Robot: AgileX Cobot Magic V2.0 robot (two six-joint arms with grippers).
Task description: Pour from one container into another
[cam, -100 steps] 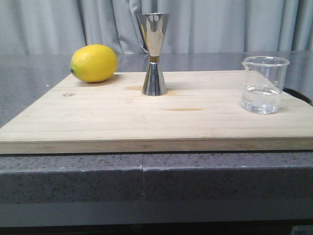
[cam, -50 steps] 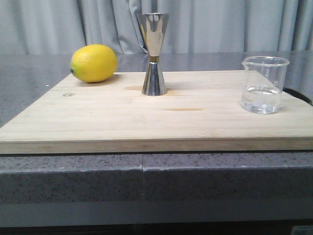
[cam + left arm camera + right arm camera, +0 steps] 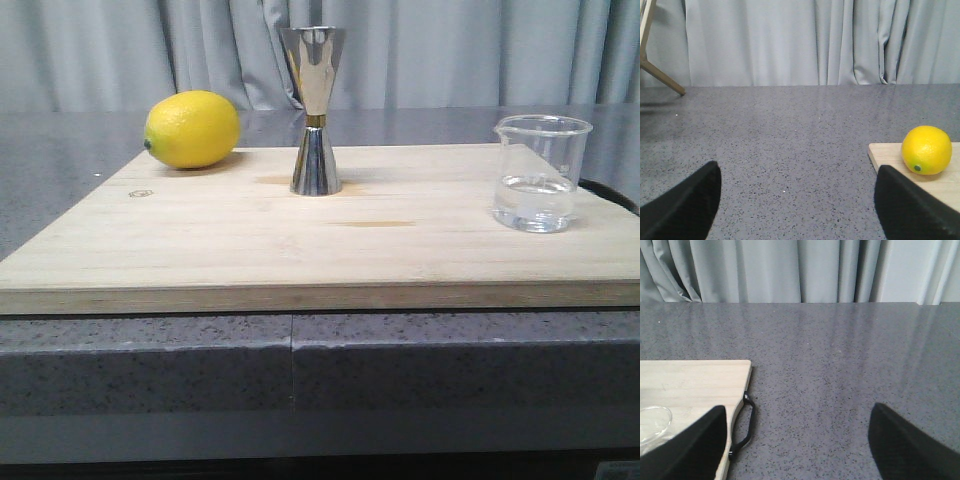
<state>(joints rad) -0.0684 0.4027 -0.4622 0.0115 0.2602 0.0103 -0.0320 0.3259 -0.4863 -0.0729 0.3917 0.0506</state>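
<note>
Beaker (image 3: 538,173) right of jigger (image 3: 314,110)

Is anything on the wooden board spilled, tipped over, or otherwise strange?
Nothing stands out. The jigger stands upright near the middle of the board, the beaker stands upright on the right with clear liquid inside, and the lemon rests at the back left. Only a faint brownish streak marks the wood; no puddle shows.
</note>
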